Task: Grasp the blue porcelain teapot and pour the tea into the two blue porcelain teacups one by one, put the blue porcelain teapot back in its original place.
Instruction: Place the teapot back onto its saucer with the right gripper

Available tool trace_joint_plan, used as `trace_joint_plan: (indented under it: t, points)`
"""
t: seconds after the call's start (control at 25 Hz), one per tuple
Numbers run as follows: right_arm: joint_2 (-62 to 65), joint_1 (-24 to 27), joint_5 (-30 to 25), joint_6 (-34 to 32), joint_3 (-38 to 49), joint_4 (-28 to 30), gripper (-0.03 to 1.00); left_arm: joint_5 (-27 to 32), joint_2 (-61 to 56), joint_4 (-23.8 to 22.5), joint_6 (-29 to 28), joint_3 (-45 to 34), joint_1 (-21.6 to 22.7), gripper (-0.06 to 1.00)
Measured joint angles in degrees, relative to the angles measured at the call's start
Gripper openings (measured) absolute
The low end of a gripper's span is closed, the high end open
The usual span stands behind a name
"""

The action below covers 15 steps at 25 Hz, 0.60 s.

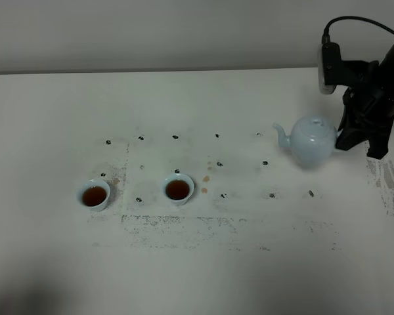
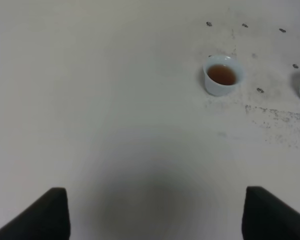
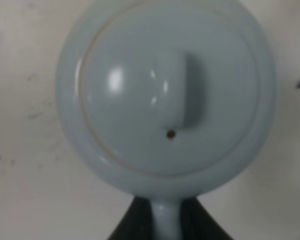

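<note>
The teapot [image 1: 312, 140] is being held upright above the table [image 1: 197, 275] at the right side of the exterior high view, its spout pointing left toward the middle. The right gripper [image 1: 354, 134] is sitting just right of it, holding the handle. The 2 teacups are standing well apart from the teapot, nearer the front edge: 1 teacup [image 1: 94, 195] at far left, the other teacup [image 1: 178, 189] to its right, between it and the teapot. Tea is lying in both.
</note>
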State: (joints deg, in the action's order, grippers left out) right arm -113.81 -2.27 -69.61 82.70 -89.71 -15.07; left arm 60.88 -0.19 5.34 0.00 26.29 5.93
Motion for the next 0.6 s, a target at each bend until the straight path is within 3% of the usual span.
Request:
trace_joint_plan:
  t: [0.36, 0.6]
  points:
    - [-1.08, 0.0, 8.28, 0.42, 2.57, -0.13, 0.04, 0.0, 0.0, 0.0, 0.0, 0.0, 0.0, 0.67]
    - [-2.93, 0.0, 10.84, 0.43, 2.57, -0.25, 0.04, 0.0, 0.0, 0.0, 0.0, 0.0, 0.0, 0.67]
